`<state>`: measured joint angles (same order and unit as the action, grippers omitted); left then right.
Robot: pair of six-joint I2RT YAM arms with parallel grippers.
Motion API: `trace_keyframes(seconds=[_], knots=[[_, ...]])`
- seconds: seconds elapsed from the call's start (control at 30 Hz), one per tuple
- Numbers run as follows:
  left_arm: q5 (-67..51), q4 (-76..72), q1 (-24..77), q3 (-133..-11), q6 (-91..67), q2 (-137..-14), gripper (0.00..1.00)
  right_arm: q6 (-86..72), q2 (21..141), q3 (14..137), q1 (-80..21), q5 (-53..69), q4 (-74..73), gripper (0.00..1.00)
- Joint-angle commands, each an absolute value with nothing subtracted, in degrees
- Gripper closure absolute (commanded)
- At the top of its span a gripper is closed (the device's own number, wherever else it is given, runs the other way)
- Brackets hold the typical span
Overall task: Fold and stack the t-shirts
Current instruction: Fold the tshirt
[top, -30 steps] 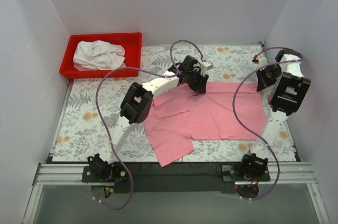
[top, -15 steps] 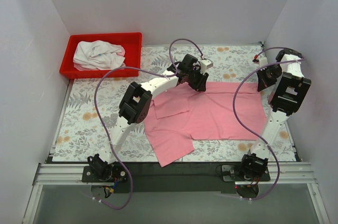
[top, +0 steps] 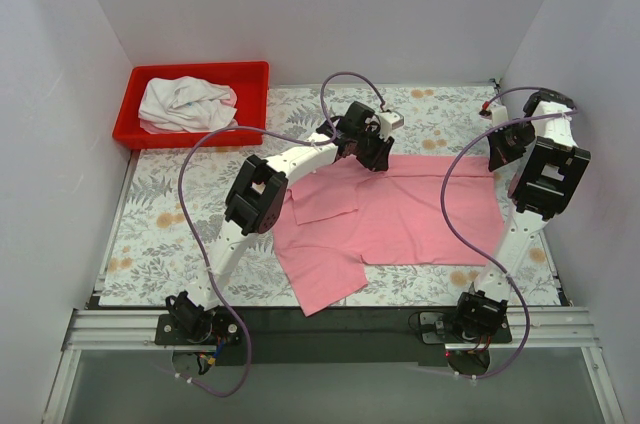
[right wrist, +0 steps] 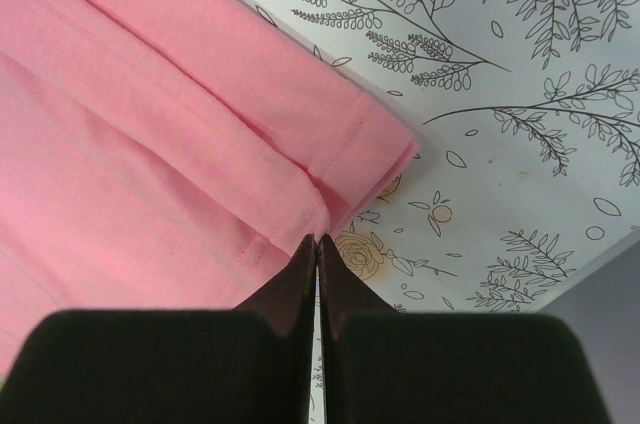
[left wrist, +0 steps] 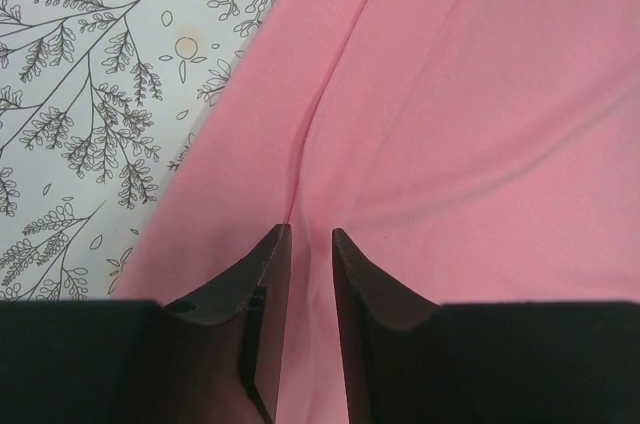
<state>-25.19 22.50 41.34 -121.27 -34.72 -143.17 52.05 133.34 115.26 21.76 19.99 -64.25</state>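
The pink t-shirt [top: 400,214] lies spread on the flowered table, with a sleeve folded in at the left and a flap reaching the front edge. My left gripper [top: 371,158] is down on its back edge near the middle. In the left wrist view its jaws [left wrist: 311,234] stand a narrow gap apart, with a crease of pink cloth [left wrist: 450,94] running between them. My right gripper [top: 497,162] is at the shirt's back right corner. In the right wrist view it [right wrist: 318,237] is shut on the folded hem [right wrist: 340,159]. The white t-shirt [top: 185,104] lies crumpled in the red bin.
The red plastic bin [top: 200,69] stands at the back left corner of the table. The flowered tablecloth [top: 170,224] shows bare to the left of the pink shirt. White walls close in on both sides and at the back. Purple cables loop over both arms.
My left gripper has shifted slightly back and left along the shirt's back edge. The right arm and the shirt have hardly moved.
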Motion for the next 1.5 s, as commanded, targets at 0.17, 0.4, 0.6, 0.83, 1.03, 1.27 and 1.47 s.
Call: trace_keyframes(seconds=[0.17, 0.4, 0.6, 0.83, 1.03, 1.27, 1.47], knots=[[-26.6, 23.6, 41.2, -124.8, -34.4, -143.9, 0.77, 54.3, 129.6, 115.2, 22.1, 21.2, -65.2, 0.99], [-26.4, 23.8, 41.2, -125.1, -34.6, -145.1, 0.77, 54.3, 129.7, 115.0, 22.1, 21.1, -65.1, 0.99], [-26.3, 23.9, 41.2, -125.2, -34.5, -145.7, 0.79, 54.3, 129.9, 114.7, 22.1, 21.1, -65.0, 0.99], [-25.8, 23.6, 41.3, -125.5, -34.5, -143.9, 0.84, 54.5, 129.5, 114.6, 22.1, 21.3, -65.1, 0.99], [-27.0, 22.0, 41.2, -122.9, -34.6, -139.8, 0.85, 55.0, 128.0, 114.2, 22.5, 22.4, -65.0, 0.99], [-28.6, 21.3, 41.7, -118.9, -32.5, -136.8, 0.93, 56.6, 126.4, 111.9, 22.6, 22.8, -65.0, 0.99], [-29.9, 21.3, 42.5, -114.5, -30.2, -134.5, 0.93, 58.4, 125.2, 108.6, 22.8, 21.7, -65.0, 0.99]])
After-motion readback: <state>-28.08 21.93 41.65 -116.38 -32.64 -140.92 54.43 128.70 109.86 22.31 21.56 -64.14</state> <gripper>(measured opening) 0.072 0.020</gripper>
